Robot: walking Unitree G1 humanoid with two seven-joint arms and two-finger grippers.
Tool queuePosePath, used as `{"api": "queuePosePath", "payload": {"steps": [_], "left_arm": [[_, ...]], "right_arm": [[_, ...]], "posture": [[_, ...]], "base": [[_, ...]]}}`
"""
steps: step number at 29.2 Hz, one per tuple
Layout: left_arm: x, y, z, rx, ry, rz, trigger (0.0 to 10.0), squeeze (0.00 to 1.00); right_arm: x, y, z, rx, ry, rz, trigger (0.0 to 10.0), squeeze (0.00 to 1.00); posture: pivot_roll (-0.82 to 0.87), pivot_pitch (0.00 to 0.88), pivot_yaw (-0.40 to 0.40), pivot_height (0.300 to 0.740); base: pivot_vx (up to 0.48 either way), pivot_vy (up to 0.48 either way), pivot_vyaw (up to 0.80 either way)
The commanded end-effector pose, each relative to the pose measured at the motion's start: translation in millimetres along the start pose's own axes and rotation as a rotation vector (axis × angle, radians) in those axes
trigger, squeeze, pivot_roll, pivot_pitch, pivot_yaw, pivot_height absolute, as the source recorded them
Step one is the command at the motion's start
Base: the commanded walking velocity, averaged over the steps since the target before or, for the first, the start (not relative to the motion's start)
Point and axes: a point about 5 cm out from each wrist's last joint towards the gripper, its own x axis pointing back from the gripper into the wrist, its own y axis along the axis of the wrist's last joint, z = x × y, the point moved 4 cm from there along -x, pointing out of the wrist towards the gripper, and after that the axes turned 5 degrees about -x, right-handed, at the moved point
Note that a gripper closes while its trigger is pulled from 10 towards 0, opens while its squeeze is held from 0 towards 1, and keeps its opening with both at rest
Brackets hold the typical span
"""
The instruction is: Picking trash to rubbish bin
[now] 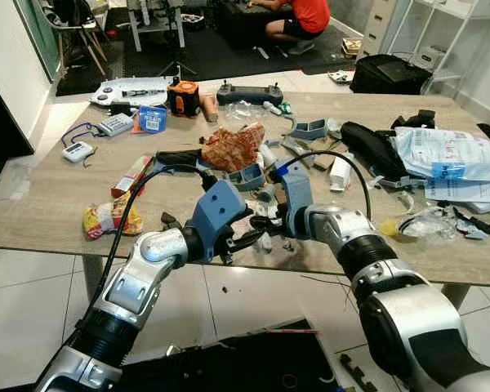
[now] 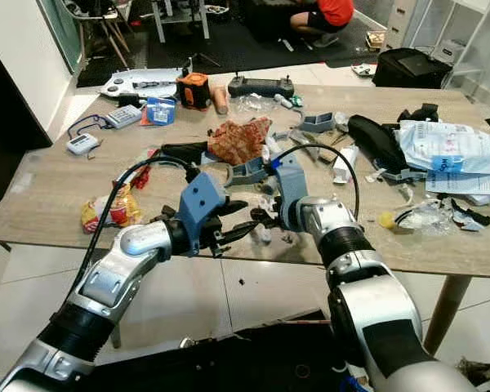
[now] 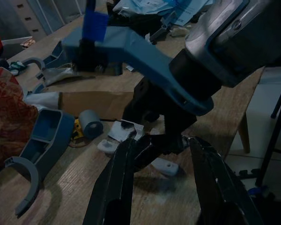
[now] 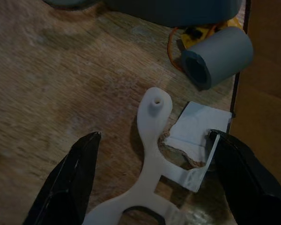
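the wooden table point(image 1: 49, 204) carries litter all over, so most of the job looks undone, and no rubbish bin can be picked out. going by the head view's clock: plastic bags point(image 1: 445, 155) lie at 2, a red crumpled wrapper point(image 1: 233, 147) at 12, a yellow snack packet point(image 1: 106, 216) at 9. at centre both grippers meet over small scraps near the front edge. the right gripper point(image 4: 152, 183) hangs with fingers apart around a white plastic piece point(image 4: 150, 150) and a torn paper scrap point(image 4: 196, 136), nothing held. the left gripper point(image 3: 161, 173) is spread too, just beside them.
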Motion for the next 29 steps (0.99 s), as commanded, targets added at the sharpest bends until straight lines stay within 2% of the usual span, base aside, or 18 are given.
{"api": "queuePosePath", "payload": {"steps": [1,6,12,13,15,16,29], "left_arm": [[-1.1,-1,-6.5,-0.009,-0.031,0.007,10.0,0.0],[-1.2,-2,-7.0,-0.01,-0.034,0.009,10.0,0.0],[-1.3,-2,-6.8,-0.015,-0.04,0.013,10.0,0.0],[-1.3,-2,-7.0,-0.015,-0.042,0.013,10.0,0.0],[-1.3,-2,-7.1,-0.015,-0.044,0.014,10.0,0.0],[-1.5,-2,-7.2,-0.017,-0.048,0.015,10.0,0.0],[-1.5,-2,-8.3,-0.02,-0.067,0.021,10.0,0.0]], "right_arm": [[-3.3,-28,-5.0,0.014,-0.038,0.104,10.0,0.0],[-3.0,-41,-9.6,0.046,-0.058,0.159,10.0,0.0],[-2.6,-47,-10.5,0.013,-0.056,0.177,10.0,0.0],[-2.8,-48,-9.9,-0.01,-0.05,0.176,4.7,0.0],[-2.9,-48,-9.6,-0.024,-0.047,0.174,4.7,0.0],[-3.0,-49,-9.6,-0.052,-0.044,0.17,0.0,0.0],[-2.5,-54,-10.9,-0.098,-0.041,0.177,0.0,0.0]], "posture": [[0.07,0.128,0.004,0.74],[0.08,0.129,0.002,0.74],[0.08,0.13,0.002,0.74],[0.08,0.13,0.002,0.74],[0.08,0.13,0.002,0.74],[0.08,0.13,0.002,0.74],[0.08,0.129,0.016,0.74]], "base": [[0.0,0.0,0.0],[0.0,0.0,0.0],[0.0,0.0,0.0],[0.0,0.0,0.0],[0.0,0.0,0.0],[0.0,0.0,0.0],[0.0,0.0,0.0]]}}
